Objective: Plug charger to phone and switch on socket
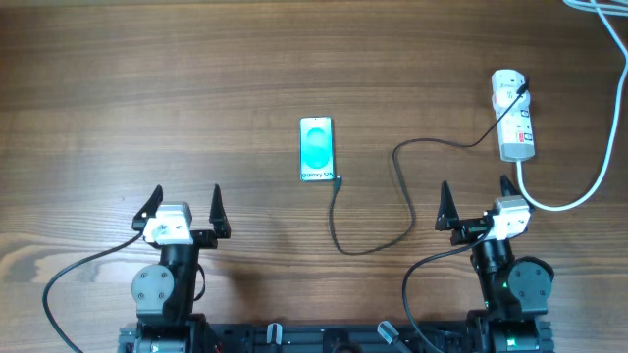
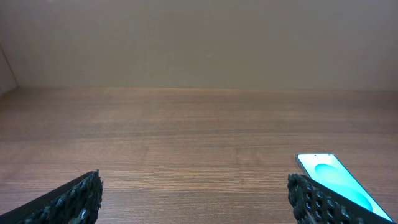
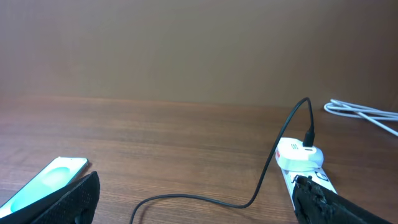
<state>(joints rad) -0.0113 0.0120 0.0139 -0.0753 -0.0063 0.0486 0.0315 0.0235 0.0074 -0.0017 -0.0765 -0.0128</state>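
Nearest us, our left gripper [image 1: 186, 194] and right gripper [image 1: 475, 186] are raised over the wooden table [image 1: 147, 88], jaws spread wide with nothing between them. Just beyond, the charger [image 1: 332, 221] loops across the wood, its free tip at the near right corner of the lit phone [image 1: 317, 149], which lies flat mid-table; we cannot tell whether the tip is seated. Farther right, its other end enters the far end of the socket [image 1: 513, 123], whose thick white cable [image 1: 579, 201] curls away.
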